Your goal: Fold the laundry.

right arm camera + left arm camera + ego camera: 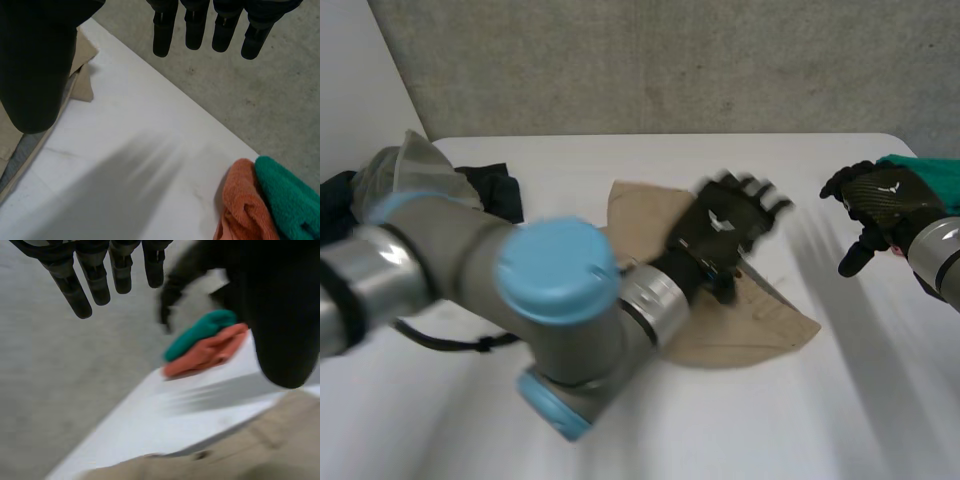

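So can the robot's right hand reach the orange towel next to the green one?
Probably yes. The right hand is open above the white table, and the orange towel lies close by with nothing between them. The green towel sits against it.

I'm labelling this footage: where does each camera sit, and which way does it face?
Head view: behind the arms, looking down at the white table; left hand above the tan cloth, right hand aside.
Left wrist view: along the left hand's straight fingers, over that cloth.
Right wrist view: along the right hand's straight fingers, at the table.
Both wrist views share the orange towel and green towel.
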You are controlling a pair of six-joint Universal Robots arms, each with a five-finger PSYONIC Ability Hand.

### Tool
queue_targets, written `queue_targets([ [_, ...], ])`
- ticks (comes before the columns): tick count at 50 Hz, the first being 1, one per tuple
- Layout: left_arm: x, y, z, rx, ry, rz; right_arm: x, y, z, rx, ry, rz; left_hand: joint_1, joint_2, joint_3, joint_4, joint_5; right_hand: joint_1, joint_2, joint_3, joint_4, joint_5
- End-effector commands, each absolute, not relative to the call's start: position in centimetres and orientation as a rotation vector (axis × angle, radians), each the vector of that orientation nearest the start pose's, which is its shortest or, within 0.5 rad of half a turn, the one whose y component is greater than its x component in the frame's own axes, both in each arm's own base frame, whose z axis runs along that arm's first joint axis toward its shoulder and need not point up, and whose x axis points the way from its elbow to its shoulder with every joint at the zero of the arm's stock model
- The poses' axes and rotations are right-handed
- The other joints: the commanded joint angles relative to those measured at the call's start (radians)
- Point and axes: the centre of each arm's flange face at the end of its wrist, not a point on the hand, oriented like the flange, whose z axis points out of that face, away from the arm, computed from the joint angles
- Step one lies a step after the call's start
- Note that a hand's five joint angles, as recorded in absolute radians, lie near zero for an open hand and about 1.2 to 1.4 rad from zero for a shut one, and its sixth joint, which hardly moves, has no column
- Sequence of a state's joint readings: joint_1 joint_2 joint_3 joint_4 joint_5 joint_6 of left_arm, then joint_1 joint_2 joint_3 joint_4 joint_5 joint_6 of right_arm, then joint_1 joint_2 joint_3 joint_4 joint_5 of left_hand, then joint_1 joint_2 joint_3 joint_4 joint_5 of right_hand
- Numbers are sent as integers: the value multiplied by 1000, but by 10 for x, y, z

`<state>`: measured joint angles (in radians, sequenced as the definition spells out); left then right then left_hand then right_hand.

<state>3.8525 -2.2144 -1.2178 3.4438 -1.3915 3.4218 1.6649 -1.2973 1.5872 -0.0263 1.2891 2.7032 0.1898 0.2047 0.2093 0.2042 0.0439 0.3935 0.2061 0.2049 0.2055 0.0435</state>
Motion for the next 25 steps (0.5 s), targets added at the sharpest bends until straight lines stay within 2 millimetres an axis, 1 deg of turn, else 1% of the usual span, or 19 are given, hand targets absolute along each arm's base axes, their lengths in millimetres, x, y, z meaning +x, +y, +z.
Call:
queue_targets([
  [1, -351, -192, 263, -973, -1707, 2047, 200, -300, 239, -1065, 2190, -1894, -15, -30, -35, -30, -44, -219, -32, -30, -31, -43],
  [2, -342, -190, 258, -975, -1761, 2037, 202, -296, 240, -1100, 2187, -1874, -9, -24, -29, -24, -38, -219, -32, -30, -31, -43],
  [3, -331, -186, 249, -995, -1833, 2004, 204, -286, 239, -1180, 2192, -1818, 20, 6, 1, 6, -8, -219, -32, -30, -31, -43],
  [5, -318, -182, 238, -1030, -1917, 1953, 204, -277, 235, -1261, 2215, -1739, 41, 26, 22, 27, 12, -219, -32, -30, -31, -43],
  [6, -306, -181, 225, -1059, -2003, 1901, 204, -268, 226, -1337, 2244, -1640, 163, 148, 144, 149, 135, -219, -32, -30, -31, -43],
  [7, -300, -182, 219, -1071, -2046, 1877, 205, -263, 222, -1375, 2256, -1588, 226, 211, 206, 211, 197, -219, -32, -30, -31, -43],
  [9, -289, -185, 207, -1093, -2131, 1827, 207, -253, 214, -1455, 2255, -1494, 276, 261, 256, 261, 247, -219, -32, -30, -31, -43],
  [10, -278, -191, 197, -1088, -2207, 1785, 209, -243, 206, -1522, 2250, -1412, 328, 314, 309, 314, 300, -219, -32, -30, -31, -43],
  [13, -264, -199, 183, -1075, -2306, 1711, 212, -235, 193, -1577, 2236, -1355, 394, 379, 374, 379, 365, -178, 9, 11, 10, -2],
  [14, -257, -205, 173, -1062, -2351, 1659, 212, -235, 185, -1578, 2232, -1358, 391, 376, 371, 376, 362, -175, 12, 14, 13, 1],
  [16, -253, -210, 163, -1049, -2381, 1607, 213, -237, 178, -1566, 2229, -1375, 373, 358, 354, 359, 344, -169, 18, 20, 19, 6],
  [17, -251, -217, 154, -1033, -2396, 1564, 213, -238, 171, -1552, 2223, -1403, 341, 326, 322, 327, 312, -140, 47, 49, 48, 36],
  [19, -251, -223, 146, -1026, -2390, 1536, 214, -240, 166, -1536, 2215, -1436, 294, 279, 274, 280, 265, -131, 56, 58, 57, 45],
  [22, -257, -234, 137, -1019, -2353, 1525, 217, -243, 157, -1492, 2204, -1481, 253, 238, 233, 238, 224, -131, 56, 58, 57, 45],
  [24, -260, -239, 133, -1008, -2335, 1540, 219, -243, 153, -1481, 2196, -1494, 253, 238, 233, 238, 224, -143, 45, 46, 45, 33],
  [25, -262, -245, 131, -994, -2317, 1573, 220, -245, 150, -1467, 2190, -1512, 253, 238, 233, 238, 224, -143, 45, 46, 45, 33],
])
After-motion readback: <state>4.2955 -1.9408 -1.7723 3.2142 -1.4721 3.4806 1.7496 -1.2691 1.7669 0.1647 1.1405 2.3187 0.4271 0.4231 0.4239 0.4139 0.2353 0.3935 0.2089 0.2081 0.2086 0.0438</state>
